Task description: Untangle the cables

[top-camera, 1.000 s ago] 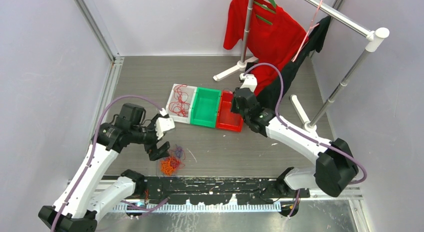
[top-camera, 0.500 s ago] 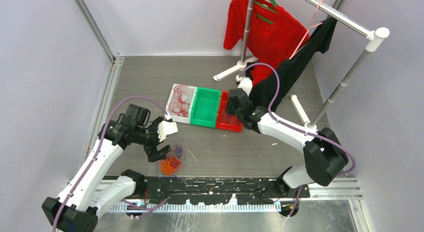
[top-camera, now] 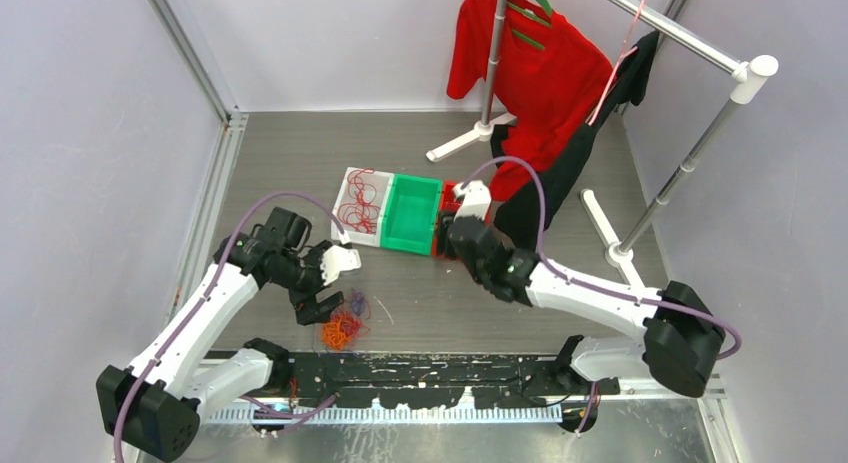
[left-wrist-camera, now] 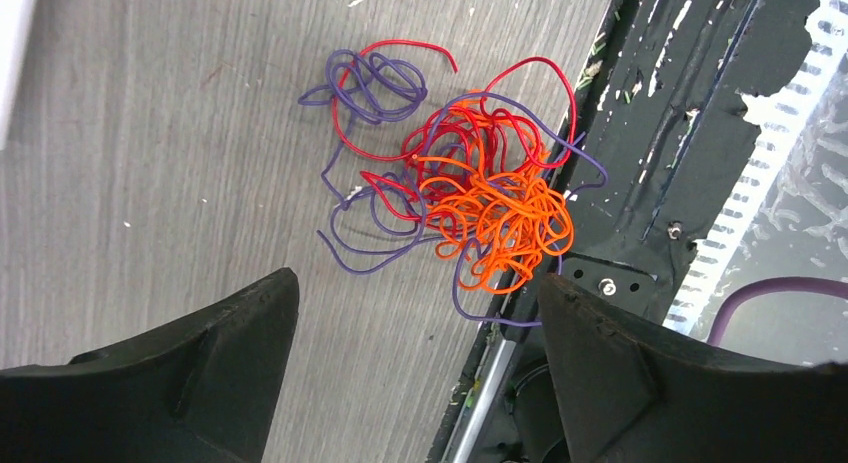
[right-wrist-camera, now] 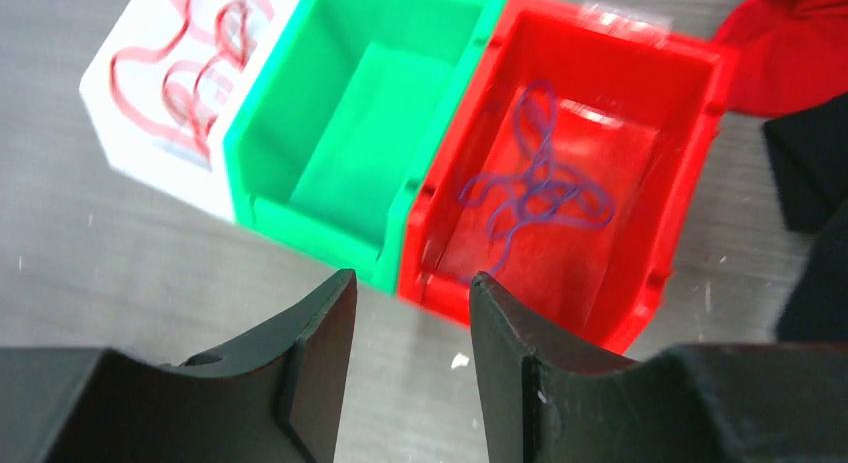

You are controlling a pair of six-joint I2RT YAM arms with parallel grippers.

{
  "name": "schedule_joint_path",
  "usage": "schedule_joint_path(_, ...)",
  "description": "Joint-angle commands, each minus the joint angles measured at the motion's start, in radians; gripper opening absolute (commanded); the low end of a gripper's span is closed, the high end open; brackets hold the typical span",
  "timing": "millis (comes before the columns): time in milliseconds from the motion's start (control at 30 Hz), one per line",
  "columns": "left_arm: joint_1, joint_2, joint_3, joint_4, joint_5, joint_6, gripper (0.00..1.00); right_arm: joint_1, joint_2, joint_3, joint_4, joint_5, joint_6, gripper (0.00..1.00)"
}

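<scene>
The cables (top-camera: 342, 327) lie as a small tangle of orange, red and purple loops on the table by the near rail; the left wrist view shows them (left-wrist-camera: 480, 198) just ahead of my fingers. My left gripper (top-camera: 333, 286) hovers above and slightly behind the tangle, wide open and empty (left-wrist-camera: 415, 288). My right gripper (right-wrist-camera: 412, 278) is open and empty, just in front of the seam between the green bin (right-wrist-camera: 250, 153) and the red bin (right-wrist-camera: 690, 133). A purple cable (right-wrist-camera: 535, 193) lies in the red bin. Red cables (right-wrist-camera: 190, 83) lie in the white bin (top-camera: 349, 175).
The three bins stand side by side mid-table, with the green bin (top-camera: 412, 215) in the middle. A garment rack (top-camera: 690, 43) with a red shirt (top-camera: 530, 63) and a black garment (top-camera: 560, 168) stands behind. The black mounting rail (top-camera: 430, 368) runs along the near edge.
My right gripper has drawn back from over the red bin toward the left and near side. My left gripper has moved lower, staying open over the tangle.
</scene>
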Motion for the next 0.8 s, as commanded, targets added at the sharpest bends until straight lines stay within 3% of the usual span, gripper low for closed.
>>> schedule_joint_path(0,-0.002,0.034,-0.009,0.034,0.0,0.016,0.85,0.13,-0.095,-0.106,0.162,0.145,-0.044,0.52)
schedule_joint_path(100,-0.001,0.067,-0.018,0.006,0.004,0.053,0.81,0.223,-0.109,-0.151,0.206,0.184,-0.046,0.53)
schedule_joint_path(267,-0.001,0.09,-0.023,-0.087,0.034,0.138,0.83,0.331,-0.077,-0.167,0.235,0.234,-0.059,0.56)
schedule_joint_path(400,-0.002,0.072,-0.091,0.014,0.0,0.131,0.79,0.373,-0.03,-0.169,0.31,0.18,-0.071,0.6)
schedule_joint_path(533,-0.002,0.082,-0.147,0.156,-0.022,0.043,0.62,0.392,0.01,-0.186,0.414,0.06,-0.043,0.64)
schedule_joint_path(600,-0.002,0.078,-0.161,0.211,-0.006,0.004,0.49,0.391,0.028,-0.208,0.492,-0.02,-0.002,0.68)
schedule_joint_path(767,-0.002,0.077,-0.138,0.31,0.023,-0.114,0.06,0.391,0.089,-0.229,0.6,-0.089,0.053,0.71)
